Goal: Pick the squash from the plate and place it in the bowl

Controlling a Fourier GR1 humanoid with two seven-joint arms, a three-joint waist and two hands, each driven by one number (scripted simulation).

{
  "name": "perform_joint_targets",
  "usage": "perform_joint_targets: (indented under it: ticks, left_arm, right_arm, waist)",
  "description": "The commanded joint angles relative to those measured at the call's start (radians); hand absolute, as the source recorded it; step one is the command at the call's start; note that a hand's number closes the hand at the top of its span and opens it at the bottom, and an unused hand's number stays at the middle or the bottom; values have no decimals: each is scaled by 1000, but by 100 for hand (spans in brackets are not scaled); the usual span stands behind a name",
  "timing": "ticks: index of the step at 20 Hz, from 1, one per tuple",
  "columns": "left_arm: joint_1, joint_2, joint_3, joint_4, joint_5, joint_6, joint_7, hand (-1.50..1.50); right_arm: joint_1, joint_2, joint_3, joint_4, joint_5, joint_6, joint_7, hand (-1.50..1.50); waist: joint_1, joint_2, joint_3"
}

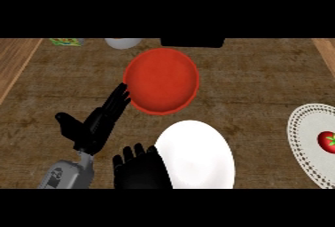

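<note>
The left hand point(98, 119) lies released, its fingers straight and slanting up to the right, the fingertips at the left rim of the red bowl point(161, 80); whether they touch it I cannot tell. Its thumb sticks out to the left, and it holds nothing. The right hand point(138, 170) shows at the lower edge, fingers up and curled, just against the left side of the white plate point(200, 155), with nothing seen in it. The squash cannot be made out on the plate or in the bowl. The counter point(262, 80) is dark brown and grained. At the right edge a lacy plate point(302, 142) carries a red fruit point(327, 142) with a green stalk.
</note>
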Motion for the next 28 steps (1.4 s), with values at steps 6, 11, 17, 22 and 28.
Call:
perform_joint_targets:
  ticks: [6, 11, 17, 22, 28]
  left_arm:
    - [28, -11, 1, -63, -9, 15, 42, 0]
    - [30, 8, 37, -18, 6, -34, 9, 0]
    - [13, -6, 25, -75, -17, -12, 54, 0]
    - [-7, -37, 51, 52, -17, -48, -38, 0]
    - [36, -20, 52, -28, -24, -50, 0, 0]
  right_arm:
    - [-267, 6, -71, -152, -109, 55, 264, 150]
    - [-394, 6, -228, 2, -183, -9, 165, 150]
    - [-463, 6, -288, 227, -184, -132, 70, 150]
    - [-473, 7, -450, 444, -188, -208, -198, 150]
    - [-530, 7, -505, 734, -187, -337, -371, 150]
  waist:
    - [-18, -2, 1]
    - [-15, 4, 0]
    - [-12, 5, 1]
    - [-20, 13, 1]
    - [-11, 12, 1]
